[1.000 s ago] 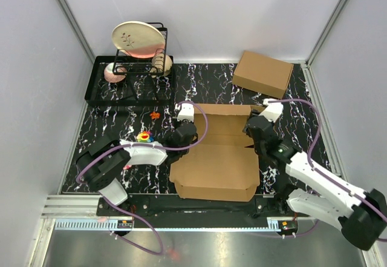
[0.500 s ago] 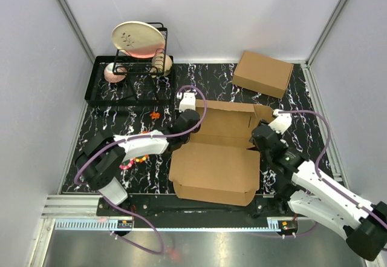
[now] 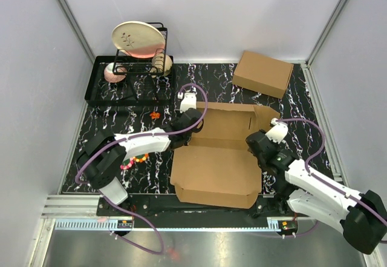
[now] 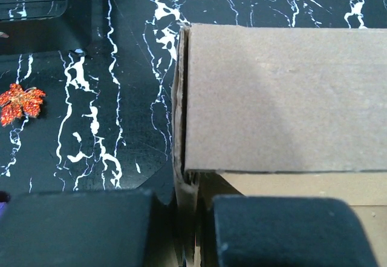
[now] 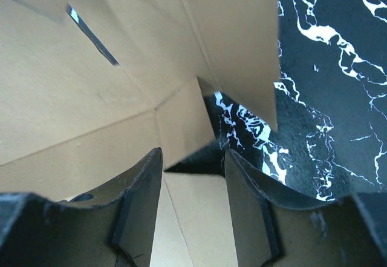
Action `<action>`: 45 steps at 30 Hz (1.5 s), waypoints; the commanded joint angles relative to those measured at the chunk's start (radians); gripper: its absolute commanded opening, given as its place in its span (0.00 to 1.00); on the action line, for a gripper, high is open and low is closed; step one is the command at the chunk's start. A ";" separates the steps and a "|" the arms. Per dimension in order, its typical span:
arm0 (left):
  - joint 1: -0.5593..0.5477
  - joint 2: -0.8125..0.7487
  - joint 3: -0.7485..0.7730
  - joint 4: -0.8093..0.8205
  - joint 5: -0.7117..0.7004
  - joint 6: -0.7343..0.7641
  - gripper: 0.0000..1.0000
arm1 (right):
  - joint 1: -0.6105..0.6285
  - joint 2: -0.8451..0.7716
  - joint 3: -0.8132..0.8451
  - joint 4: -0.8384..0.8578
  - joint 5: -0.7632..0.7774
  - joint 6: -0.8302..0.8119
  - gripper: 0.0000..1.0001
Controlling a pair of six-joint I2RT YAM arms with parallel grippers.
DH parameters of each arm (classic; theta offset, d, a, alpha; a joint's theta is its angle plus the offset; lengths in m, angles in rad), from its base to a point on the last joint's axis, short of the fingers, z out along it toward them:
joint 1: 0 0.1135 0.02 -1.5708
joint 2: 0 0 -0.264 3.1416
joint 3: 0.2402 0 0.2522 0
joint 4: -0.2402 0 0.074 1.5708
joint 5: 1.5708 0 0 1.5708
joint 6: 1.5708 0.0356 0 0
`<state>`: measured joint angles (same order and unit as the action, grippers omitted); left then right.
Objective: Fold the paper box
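**Top view.** The paper box (image 3: 217, 158) lies in the middle of the black marbled counter (image 3: 121, 121), just beyond the arm bases. It is partly made up, with a broad brown panel on the near side and a raised wall and flaps along the far side. The left fingers (image 3: 191, 121) are at its far left corner. The right fingers (image 3: 254, 141) are at its right edge, about halfway along. A second cardboard box (image 3: 263, 73), closed, sits well apart at the far right. At the far left a black tray (image 3: 97, 91) carries a wire rack (image 3: 158, 49) with a cream plate (image 3: 138, 39) leaning in it. A small orange leaf (image 3: 155, 115) lies on the counter between the tray and the paper box. A string of coloured beads (image 3: 136, 158) lies by the left arm.

**Left wrist view.** The left fingers (image 4: 290, 230) are clenched on the thin upright edge of the paper box's left wall (image 4: 184, 176), which runs up between the two dark pads. A flat cardboard face fills the right of the view. The orange leaf (image 4: 21, 100) shows on the counter to the left.

**Right wrist view.** The right fingers (image 5: 142, 200) stand apart, released, with nothing clamped between them. Cardboard panels lie beneath and beyond them. One panel has a narrow slot (image 5: 91, 34), and a small flap (image 5: 181, 128) sits just past the fingertips. The marbled counter shows on the right.
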<state>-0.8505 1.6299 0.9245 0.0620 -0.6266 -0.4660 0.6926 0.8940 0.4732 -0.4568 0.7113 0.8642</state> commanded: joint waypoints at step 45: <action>0.002 -0.021 -0.033 -0.019 -0.044 -0.062 0.00 | -0.011 0.237 -0.013 0.395 0.132 0.125 0.52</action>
<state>-0.8459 1.6062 0.8898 0.0616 -0.7033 -0.5163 0.6849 1.0992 0.4442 -0.0925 0.8024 0.9440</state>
